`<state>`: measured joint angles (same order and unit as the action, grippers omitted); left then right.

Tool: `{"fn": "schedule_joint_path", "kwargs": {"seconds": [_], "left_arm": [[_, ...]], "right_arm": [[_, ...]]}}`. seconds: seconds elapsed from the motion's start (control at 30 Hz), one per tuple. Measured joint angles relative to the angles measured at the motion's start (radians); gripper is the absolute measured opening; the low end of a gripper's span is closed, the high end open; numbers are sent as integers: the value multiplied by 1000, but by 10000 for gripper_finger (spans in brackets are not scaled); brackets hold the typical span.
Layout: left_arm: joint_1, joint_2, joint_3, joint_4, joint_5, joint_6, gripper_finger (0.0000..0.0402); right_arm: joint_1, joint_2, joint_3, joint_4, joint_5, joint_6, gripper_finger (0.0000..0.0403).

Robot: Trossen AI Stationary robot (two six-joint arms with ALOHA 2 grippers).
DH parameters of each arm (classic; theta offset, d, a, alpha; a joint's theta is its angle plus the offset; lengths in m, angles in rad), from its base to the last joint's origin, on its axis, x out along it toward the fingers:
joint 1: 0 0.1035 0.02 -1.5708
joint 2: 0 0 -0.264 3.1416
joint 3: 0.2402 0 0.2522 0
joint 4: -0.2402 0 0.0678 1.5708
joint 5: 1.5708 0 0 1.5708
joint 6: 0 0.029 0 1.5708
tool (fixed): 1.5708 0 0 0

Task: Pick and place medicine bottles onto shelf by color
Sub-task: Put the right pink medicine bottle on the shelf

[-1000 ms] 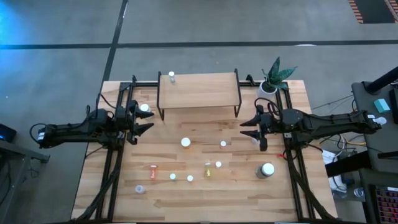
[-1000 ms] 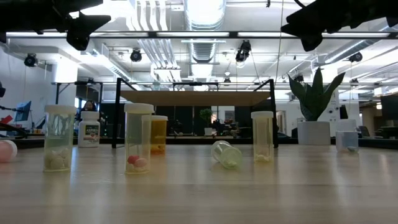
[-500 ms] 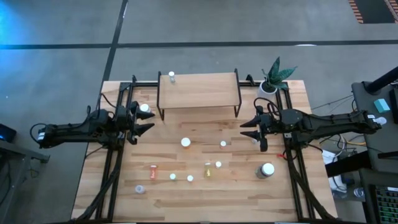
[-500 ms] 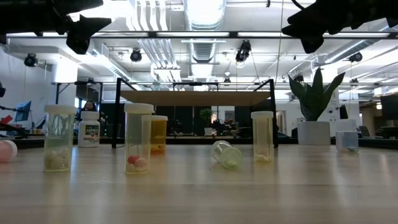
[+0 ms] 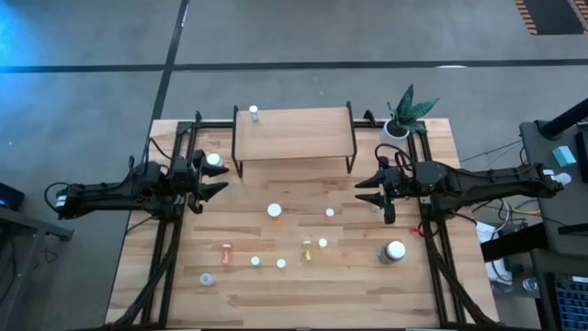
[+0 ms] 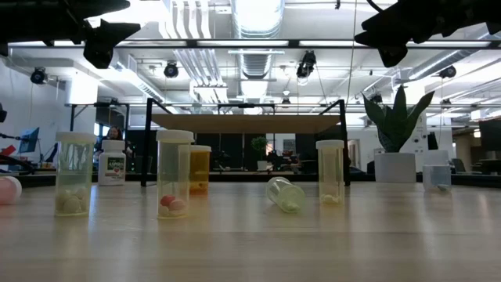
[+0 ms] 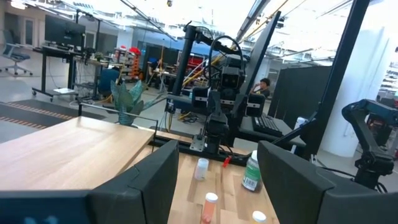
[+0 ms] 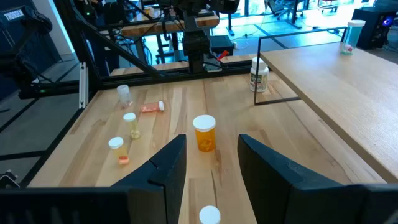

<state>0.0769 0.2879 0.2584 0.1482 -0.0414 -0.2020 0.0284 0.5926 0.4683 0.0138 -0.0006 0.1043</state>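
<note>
Wooden table [image 5: 184, 294] planks were strewn with medicine bottles [image 5: 274, 211] before the shelf [image 5: 294, 134]; no label could be read. Both the left gripper [image 5: 215, 187] and the right gripper [image 5: 367, 189] were held empty, jaws parted, flanking the shelf, bottles lying between.

Pink bottle [image 6: 6, 190] cut by low view's edge; labels unreadable.

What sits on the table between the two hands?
In the high view, the orange bottle and several small white-capped bottles sit between the left hand and right hand.
</note>
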Motion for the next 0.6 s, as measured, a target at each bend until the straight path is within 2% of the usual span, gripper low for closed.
{"fn": "schedule_joint_path", "kwargs": {"seconds": [0.6], "left_arm": [[0, 4, -1, 0, -10, 0, 203]], "right_arm": [[0, 0, 0, -1, 0, 36, 134]]}}
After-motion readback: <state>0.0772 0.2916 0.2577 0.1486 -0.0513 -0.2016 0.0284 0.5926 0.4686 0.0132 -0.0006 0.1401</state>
